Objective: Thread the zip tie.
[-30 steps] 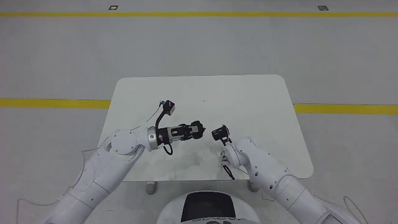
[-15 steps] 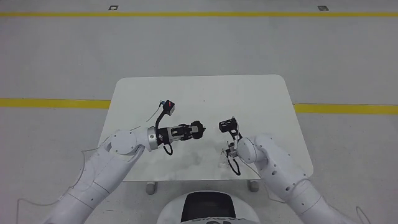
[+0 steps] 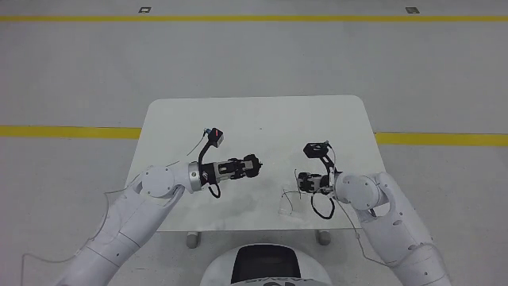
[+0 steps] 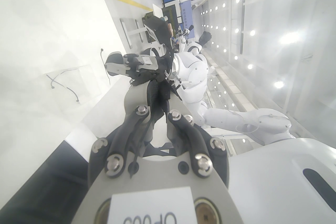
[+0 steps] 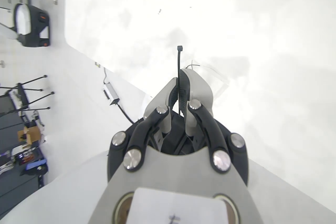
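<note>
1. Our right gripper [image 5: 181, 79] is clenched on a black zip tie [image 5: 179, 59], whose head pokes out in front, above the white table [image 3: 262, 115].
2. Our left gripper [image 3: 255, 164] hovers opposite, well apart, its jaws pressed together.
3. A clear bag [image 3: 292, 206] of ties lies near the table's front edge.

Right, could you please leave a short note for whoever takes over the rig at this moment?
Left gripper: shut, above the table; I cannot tell whether it holds anything.
Right gripper: shut on a zip tie, with the head end sticking out past the fingertips, apart from the left gripper.
Bag: clear, with more ties inside, lying near the table's front edge.
Done: one tie is picked up.
Left: the threading. The tie is straight, not looped through its head.
</note>
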`<state>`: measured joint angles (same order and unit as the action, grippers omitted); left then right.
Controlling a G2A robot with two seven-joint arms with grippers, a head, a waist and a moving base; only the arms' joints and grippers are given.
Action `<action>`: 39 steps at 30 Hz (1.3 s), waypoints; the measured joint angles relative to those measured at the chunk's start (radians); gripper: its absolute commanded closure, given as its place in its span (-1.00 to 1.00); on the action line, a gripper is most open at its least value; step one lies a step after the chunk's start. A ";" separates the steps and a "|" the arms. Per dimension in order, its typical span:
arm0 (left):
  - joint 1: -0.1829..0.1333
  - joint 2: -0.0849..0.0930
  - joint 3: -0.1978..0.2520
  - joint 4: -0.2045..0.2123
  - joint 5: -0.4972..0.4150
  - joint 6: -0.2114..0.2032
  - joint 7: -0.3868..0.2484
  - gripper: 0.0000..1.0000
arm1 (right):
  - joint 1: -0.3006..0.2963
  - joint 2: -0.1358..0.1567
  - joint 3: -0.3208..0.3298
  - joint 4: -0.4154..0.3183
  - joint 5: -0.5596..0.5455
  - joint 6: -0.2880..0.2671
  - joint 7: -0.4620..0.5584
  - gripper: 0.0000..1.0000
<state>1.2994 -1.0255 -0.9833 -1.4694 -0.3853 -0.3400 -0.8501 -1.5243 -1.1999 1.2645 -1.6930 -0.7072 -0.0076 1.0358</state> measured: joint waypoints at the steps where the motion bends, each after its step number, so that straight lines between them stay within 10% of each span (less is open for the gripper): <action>1: 0.000 0.000 0.000 0.000 0.000 0.000 0.000 1.00 | 0.000 0.000 0.000 0.000 -0.002 0.002 0.000 1.00; 8: 0.000 0.000 0.000 0.000 0.000 0.000 0.000 1.00 | -0.001 0.000 0.000 -0.001 -0.001 -0.002 -0.005 1.00; 18: -0.003 -0.001 0.006 0.028 -0.152 0.138 -0.075 1.00 | -0.078 0.029 0.175 0.038 0.211 -0.345 -0.200 1.00; 35: -0.050 -0.022 0.061 0.054 -0.184 0.141 -0.051 1.00 | -0.041 0.054 0.117 0.010 0.386 -0.332 -0.276 1.00; 39: -0.040 -0.028 0.074 0.059 -0.265 0.224 -0.046 1.00 | -0.045 0.058 0.093 -0.020 0.400 -0.332 -0.351 1.00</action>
<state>1.2591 -1.0533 -0.9096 -1.4105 -0.6498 -0.1158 -0.8965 -1.5690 -1.1418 1.3575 -1.7135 -0.3075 -0.3400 0.6843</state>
